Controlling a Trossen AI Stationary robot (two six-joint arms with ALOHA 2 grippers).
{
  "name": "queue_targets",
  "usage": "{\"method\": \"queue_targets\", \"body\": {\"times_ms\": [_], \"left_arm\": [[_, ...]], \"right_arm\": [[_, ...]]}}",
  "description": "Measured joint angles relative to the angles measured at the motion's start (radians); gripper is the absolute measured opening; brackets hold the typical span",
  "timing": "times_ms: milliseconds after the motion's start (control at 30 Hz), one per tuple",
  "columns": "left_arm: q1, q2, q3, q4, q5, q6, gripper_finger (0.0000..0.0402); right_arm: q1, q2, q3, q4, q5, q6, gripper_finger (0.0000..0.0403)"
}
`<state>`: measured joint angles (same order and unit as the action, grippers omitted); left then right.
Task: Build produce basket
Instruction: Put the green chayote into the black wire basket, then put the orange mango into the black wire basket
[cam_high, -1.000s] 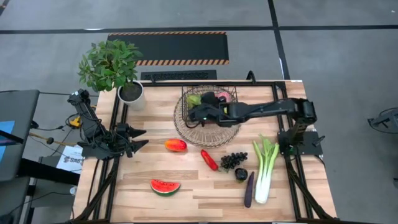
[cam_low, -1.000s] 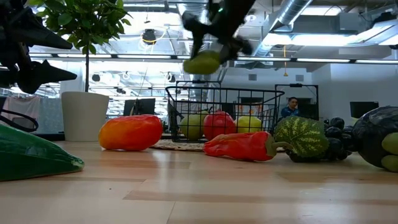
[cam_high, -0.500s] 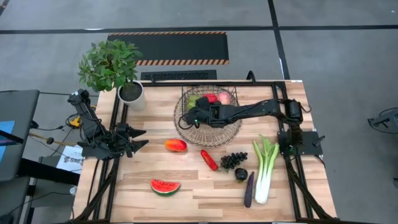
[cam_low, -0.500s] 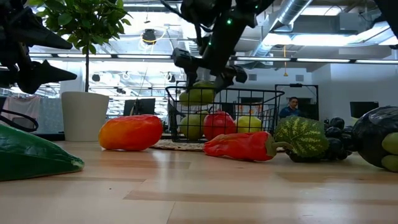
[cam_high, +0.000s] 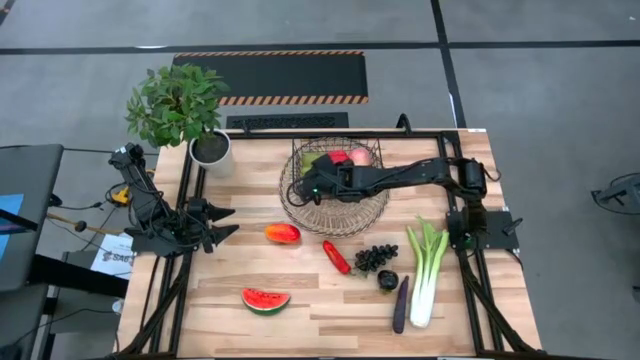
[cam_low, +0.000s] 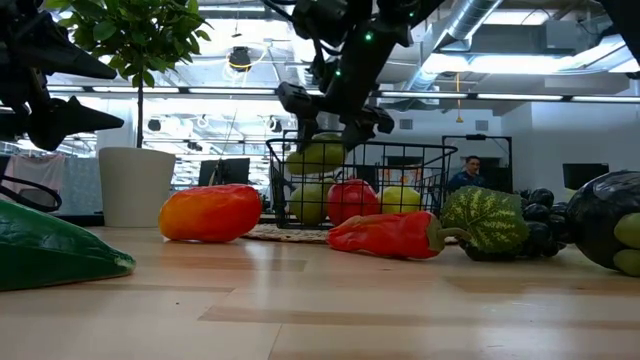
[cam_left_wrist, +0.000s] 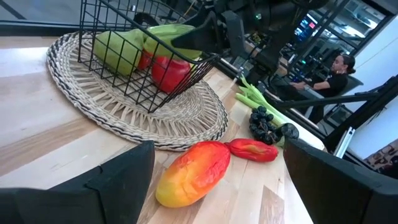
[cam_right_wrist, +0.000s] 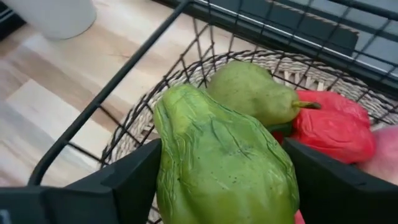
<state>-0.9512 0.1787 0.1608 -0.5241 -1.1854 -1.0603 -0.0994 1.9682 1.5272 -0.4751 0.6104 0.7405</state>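
The right gripper (cam_high: 308, 185) hangs over the near-left corner of the basket (cam_high: 318, 150), its jaws opening around a lumpy green vegetable. Just beyond it inside the basket lie a pear (cam_right_wrist: 252, 93) and a red apple (cam_right_wrist: 329, 127). The left gripper (cam_high: 222, 222) waits at the bench's (cam_high: 300, 320) left edge, jaws spread wide, a mango (cam_left_wrist: 193, 171) just ahead.

Wire basket (cam_high: 335, 165) holds pears and apple (cam_low: 352, 200); mango (cam_high: 282, 233), chili, grapes (loose) lie on wood.
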Motion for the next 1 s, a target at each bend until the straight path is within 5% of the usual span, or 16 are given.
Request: {"method": "queue_targets", "body": {"times_ms": [300, 633, 800, 1000], "left_arm": [[0.0, 0.0, 0.0, 0.0, 0.0, -0.008, 0.0341], [0.0, 0.0, 0.0, 0.0, 0.017, -0.006, 0.0341], [0.0, 0.0, 0.0, 0.0, 0.037, 0.002, 0.0341], [0.0, 0.0, 0.0, -0.001, 0.048, 0.015, 0.0341]], "right_arm": [[-0.022, 0.0, 0.0, 0.045, -0.064, -0.042, 0.0395], [-0.028, -0.039, 0.033, -0.015, -0.224, -0.089, 0.039], [0.031, -0.102, 0.072, -0.134, -0.353, -0.121, 0.0394], [0.183, -0.186, 0.072, -0.282, -0.338, -0.029, 0.0388]]}}
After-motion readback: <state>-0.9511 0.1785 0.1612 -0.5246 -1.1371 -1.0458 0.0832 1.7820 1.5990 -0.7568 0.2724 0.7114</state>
